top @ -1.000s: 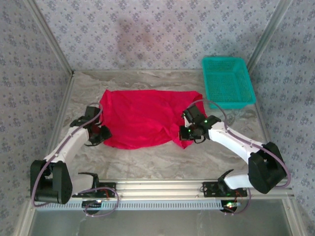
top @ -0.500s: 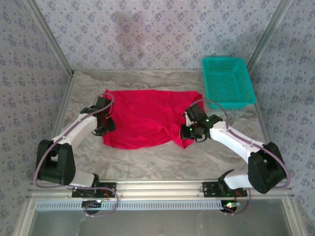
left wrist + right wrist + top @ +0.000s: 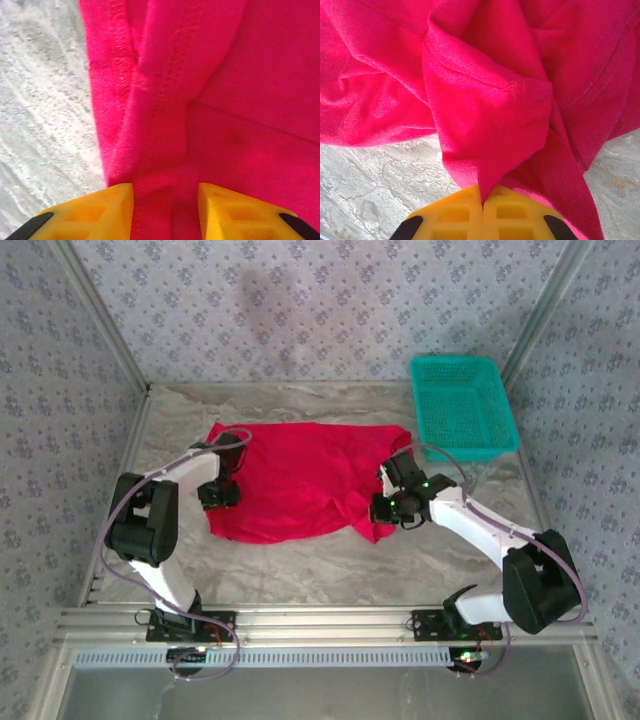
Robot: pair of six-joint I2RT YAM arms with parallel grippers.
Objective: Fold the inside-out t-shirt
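The inside-out t-shirt (image 3: 300, 480) lies spread and rumpled, bright red, in the middle of the marble table. My left gripper (image 3: 220, 492) rests on its left edge. In the left wrist view its yellow fingers (image 3: 166, 200) stand apart, open, with a raised ridge of the shirt (image 3: 160, 100) running down between them and stitched seams showing. My right gripper (image 3: 385, 508) is at the shirt's lower right corner. There the yellow jaws (image 3: 483, 197) are shut on a pinched peak of the cloth (image 3: 485, 115), lifted a little off the table.
A teal mesh basket (image 3: 463, 405) stands at the back right, close to the shirt's right corner. Bare marble table (image 3: 300, 565) runs between the shirt and the arm bases. Patterned walls enclose the table at the back and on both sides.
My left arm has lowered its gripper a little at the shirt's left edge. The right gripper has shifted slightly right, still pinching its corner.
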